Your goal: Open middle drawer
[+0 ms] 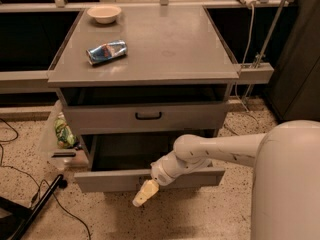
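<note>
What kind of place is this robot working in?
Probably a lab or workshop: grey metal cabinet, speckled hard floor, loose cables. The gripper hangs just in front of the open middle drawer.

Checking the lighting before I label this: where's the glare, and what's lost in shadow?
Camera view: soft glare across the cabinet top beside the can; the pulled-out middle drawer has its inside in deep shadow, contents unreadable; the gripper, low in front of that drawer's panel, is evenly lit.
</note>
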Tool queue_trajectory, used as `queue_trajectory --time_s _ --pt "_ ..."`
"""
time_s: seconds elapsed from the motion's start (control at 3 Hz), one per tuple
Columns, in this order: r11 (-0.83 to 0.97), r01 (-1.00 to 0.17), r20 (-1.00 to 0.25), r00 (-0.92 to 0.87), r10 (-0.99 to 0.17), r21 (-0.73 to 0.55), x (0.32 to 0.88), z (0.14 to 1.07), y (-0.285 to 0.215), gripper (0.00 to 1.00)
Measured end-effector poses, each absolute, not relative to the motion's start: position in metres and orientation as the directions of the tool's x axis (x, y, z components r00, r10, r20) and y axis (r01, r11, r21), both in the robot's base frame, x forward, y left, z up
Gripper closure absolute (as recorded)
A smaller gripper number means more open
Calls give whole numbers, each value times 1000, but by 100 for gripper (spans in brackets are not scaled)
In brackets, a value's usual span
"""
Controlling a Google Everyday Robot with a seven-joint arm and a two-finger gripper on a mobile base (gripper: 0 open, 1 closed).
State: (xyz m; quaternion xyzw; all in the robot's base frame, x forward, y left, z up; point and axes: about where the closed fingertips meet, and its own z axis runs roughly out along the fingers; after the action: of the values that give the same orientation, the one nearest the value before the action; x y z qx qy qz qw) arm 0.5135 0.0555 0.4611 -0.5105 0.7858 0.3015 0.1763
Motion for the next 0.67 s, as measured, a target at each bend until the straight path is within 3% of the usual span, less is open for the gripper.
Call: queue_trajectory --time_s 0.67 --pt "300 -899 -569 -434 -698 318 504 460 53 0"
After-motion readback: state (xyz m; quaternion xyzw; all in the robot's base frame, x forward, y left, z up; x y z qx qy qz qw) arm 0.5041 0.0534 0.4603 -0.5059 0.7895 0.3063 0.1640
